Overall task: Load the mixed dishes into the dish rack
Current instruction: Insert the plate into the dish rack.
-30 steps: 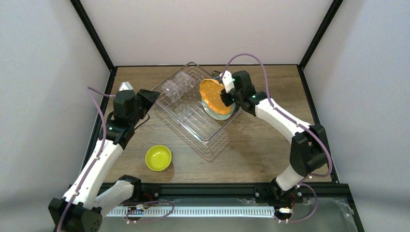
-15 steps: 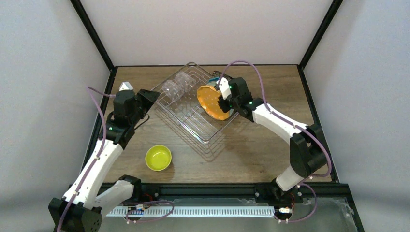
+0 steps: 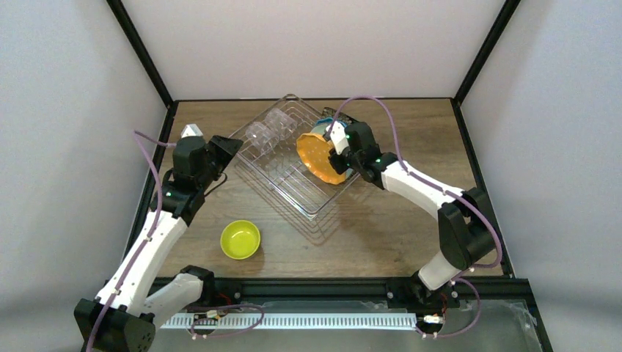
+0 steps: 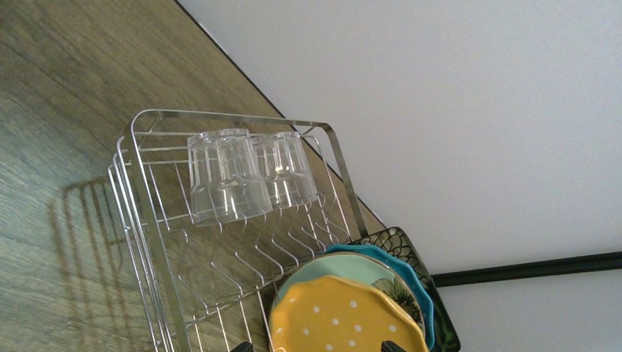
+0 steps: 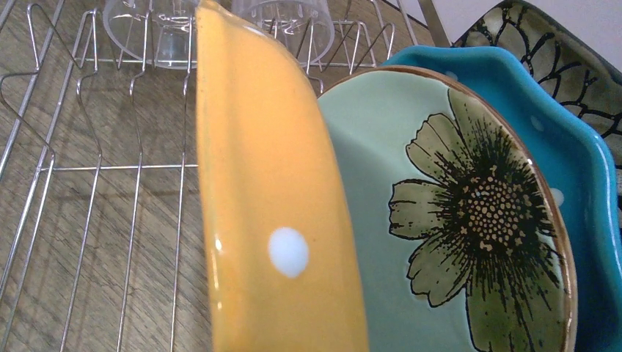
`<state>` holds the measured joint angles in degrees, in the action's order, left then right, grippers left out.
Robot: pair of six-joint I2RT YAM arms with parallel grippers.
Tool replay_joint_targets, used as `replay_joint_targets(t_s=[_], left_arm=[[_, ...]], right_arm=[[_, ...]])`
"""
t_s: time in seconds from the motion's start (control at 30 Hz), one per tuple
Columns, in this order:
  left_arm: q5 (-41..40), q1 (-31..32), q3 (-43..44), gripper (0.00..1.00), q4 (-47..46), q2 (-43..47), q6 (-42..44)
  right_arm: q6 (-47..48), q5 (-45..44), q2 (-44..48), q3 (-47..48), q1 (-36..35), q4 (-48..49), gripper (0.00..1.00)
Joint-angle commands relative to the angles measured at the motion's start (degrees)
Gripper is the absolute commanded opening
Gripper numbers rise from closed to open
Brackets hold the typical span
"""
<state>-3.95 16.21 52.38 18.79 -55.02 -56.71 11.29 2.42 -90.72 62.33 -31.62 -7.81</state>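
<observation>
The silvery wire dish rack (image 3: 287,178) stands diagonally mid-table. My right gripper (image 3: 338,149) is shut on the rim of the orange white-dotted plate (image 3: 319,158) and holds it tilted, nearly on edge, over the rack's right end. In the right wrist view the orange plate (image 5: 271,220) sits just in front of the mint flower plate (image 5: 455,220), the teal plate (image 5: 583,147) and the black floral plate (image 5: 546,37), which stand in the rack; my fingers are hidden. Two clear glasses (image 4: 227,180) lie in the rack's far end. The yellow-green bowl (image 3: 240,240) sits on the table. My left gripper (image 3: 229,145) is open and empty beside the rack's left corner.
The wooden table (image 3: 396,220) is enclosed by white walls and black frame posts (image 3: 139,48). The rack's low rim (image 4: 147,213) and upright prongs (image 4: 242,257) lie right in front of my left gripper.
My right gripper has tipped the orange plate from nearly face-up toward upright and shifted it slightly left and down away from the stacked plates. The left arm and the bowl have not moved.
</observation>
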Motion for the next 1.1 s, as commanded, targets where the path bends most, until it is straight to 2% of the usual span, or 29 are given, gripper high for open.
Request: replay_joint_targets(t_s=[0.0, 0.37, 0.7, 1.07], left_arm=[[-0.7, -0.3, 0.4, 1.0, 0.3, -0.4, 1.4], [-0.8, -0.2, -0.9, 1.0, -1.0, -0.9, 1.2], [-0.8, -0.3, -1.0, 1.0, -1.5, -1.1, 1.5], [-0.7, -0.2, -2.1, 1.0, -2.0, -1.3, 2.0]], right_arm=[[-0.2, 0.7, 0.4, 0.0, -0.8, 6.9, 0.01], [-0.3, -0.9, -1.0, -1.9, -2.1, 10.0, 0.01], [-0.9, -9.8, -2.2, -6.1, -4.4, 16.0, 0.01], [-2.3, -12.3, -2.9, -8.1, -4.6, 18.1, 0.01]])
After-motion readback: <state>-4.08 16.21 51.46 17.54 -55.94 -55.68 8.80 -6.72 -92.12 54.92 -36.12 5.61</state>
